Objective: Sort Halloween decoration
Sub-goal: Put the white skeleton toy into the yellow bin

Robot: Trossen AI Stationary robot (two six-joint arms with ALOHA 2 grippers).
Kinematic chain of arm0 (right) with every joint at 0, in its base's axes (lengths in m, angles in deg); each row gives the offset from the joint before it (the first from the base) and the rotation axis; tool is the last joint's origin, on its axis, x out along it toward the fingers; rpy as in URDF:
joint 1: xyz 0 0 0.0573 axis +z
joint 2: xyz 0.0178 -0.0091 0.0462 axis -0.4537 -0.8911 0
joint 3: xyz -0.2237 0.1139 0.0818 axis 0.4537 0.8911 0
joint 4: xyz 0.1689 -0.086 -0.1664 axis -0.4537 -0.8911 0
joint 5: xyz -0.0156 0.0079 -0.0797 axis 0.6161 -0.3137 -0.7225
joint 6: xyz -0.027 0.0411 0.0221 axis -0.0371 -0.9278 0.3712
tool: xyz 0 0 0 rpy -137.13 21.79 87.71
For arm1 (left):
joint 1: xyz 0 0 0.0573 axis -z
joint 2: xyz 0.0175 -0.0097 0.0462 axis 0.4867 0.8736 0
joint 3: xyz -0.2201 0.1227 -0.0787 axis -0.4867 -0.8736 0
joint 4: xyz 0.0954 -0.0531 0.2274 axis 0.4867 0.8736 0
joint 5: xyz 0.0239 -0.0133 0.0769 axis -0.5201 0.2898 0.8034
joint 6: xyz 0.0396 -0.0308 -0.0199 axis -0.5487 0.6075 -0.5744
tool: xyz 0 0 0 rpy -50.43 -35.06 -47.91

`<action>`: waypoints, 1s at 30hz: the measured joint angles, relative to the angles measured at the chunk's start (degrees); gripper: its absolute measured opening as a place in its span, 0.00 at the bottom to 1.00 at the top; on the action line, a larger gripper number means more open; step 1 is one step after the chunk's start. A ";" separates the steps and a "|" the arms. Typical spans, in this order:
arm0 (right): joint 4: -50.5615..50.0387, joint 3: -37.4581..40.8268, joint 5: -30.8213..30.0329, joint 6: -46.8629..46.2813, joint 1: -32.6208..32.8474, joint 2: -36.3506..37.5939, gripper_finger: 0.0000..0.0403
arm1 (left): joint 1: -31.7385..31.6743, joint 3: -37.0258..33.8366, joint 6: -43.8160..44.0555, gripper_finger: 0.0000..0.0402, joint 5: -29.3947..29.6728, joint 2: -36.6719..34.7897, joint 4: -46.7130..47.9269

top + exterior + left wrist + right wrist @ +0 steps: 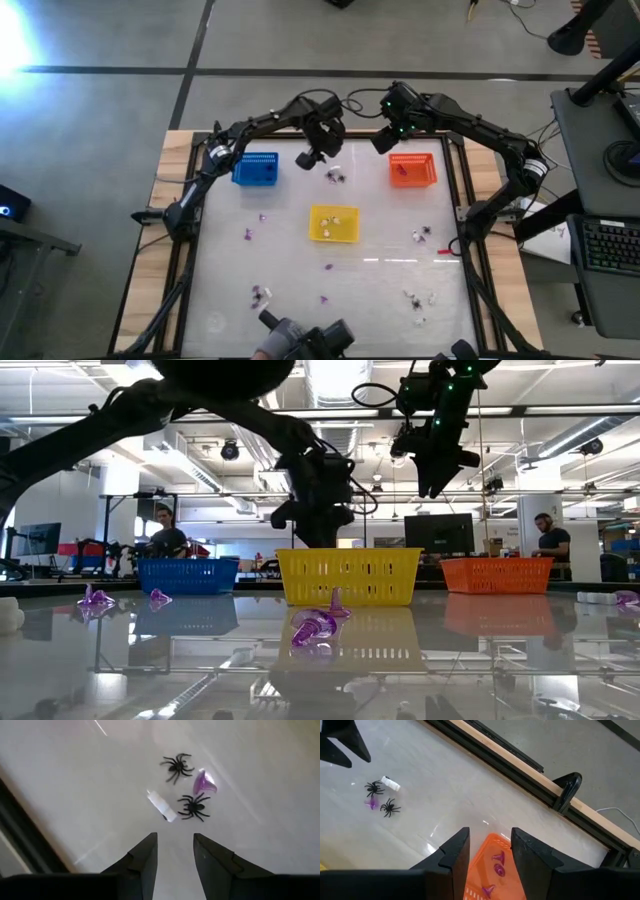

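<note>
Black spiders (pixel 176 767), purple trinket (pixel 204 782), blue (pixel 256 168), yellow (pixel 334 224), orange baskets (pixel 413 170).

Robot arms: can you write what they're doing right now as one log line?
left gripper: open, above spiders and white trinket | right gripper: open, empty, over orange basket | purple pieces in basket

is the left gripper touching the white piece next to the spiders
Apart. The left wrist view shows bare table between the open left gripper and the white piece; nothing sits between its fingers.
</note>
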 joint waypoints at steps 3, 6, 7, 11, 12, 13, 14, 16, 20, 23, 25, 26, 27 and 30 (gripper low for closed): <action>0.00 0.00 0.01 -0.54 0.00 0.00 0.34 | -0.01 -2.25 0.59 0.27 0.00 0.00 -1.07; -0.06 0.00 0.01 -2.47 0.00 0.00 0.34 | 0.04 -4.32 0.67 0.27 0.00 0.00 -2.13; -0.11 0.00 0.01 -2.60 0.00 0.00 0.34 | 0.04 -4.83 0.73 0.27 0.00 0.00 -2.19; -1.30 0.00 0.01 -3.00 0.00 0.00 0.34 | 0.17 -6.13 3.48 0.27 0.02 0.00 -4.68; -1.53 0.00 0.01 -3.05 0.00 0.00 0.34 | 0.23 -6.15 4.87 0.27 0.04 0.00 -5.65; -1.53 0.00 0.01 -3.07 0.00 0.00 0.34 | 0.24 -6.13 6.01 0.27 0.01 0.00 -6.86; -1.51 0.00 0.01 -3.09 0.01 0.00 0.34 | 0.24 -6.11 6.53 0.27 -0.03 -0.02 -7.50; -1.51 0.00 0.01 -3.10 0.02 0.00 0.34 | 0.26 -6.11 6.66 0.27 0.00 -0.02 -7.45; -1.51 0.00 0.01 -3.51 0.02 0.00 0.34 | 0.37 -6.09 7.99 0.27 0.02 -0.02 -7.59; -1.46 0.00 0.02 -5.18 0.02 0.00 0.34 | 0.50 -6.21 10.41 0.27 0.02 -0.02 -8.20; -1.44 0.00 0.02 -5.40 0.02 0.00 0.34 | 0.60 -6.37 11.58 0.27 0.02 -0.02 -9.32; -1.44 0.00 0.01 -5.42 0.02 0.00 0.34 | 0.65 -6.41 11.99 0.27 0.03 -0.02 -9.70; -1.44 0.00 0.04 -5.45 0.04 0.00 0.34 | 0.72 -6.47 12.50 0.27 0.04 -0.02 -9.88; -1.42 0.00 0.03 -6.07 0.04 0.00 0.34 | 1.03 -6.77 14.10 0.27 0.04 -0.02 -11.14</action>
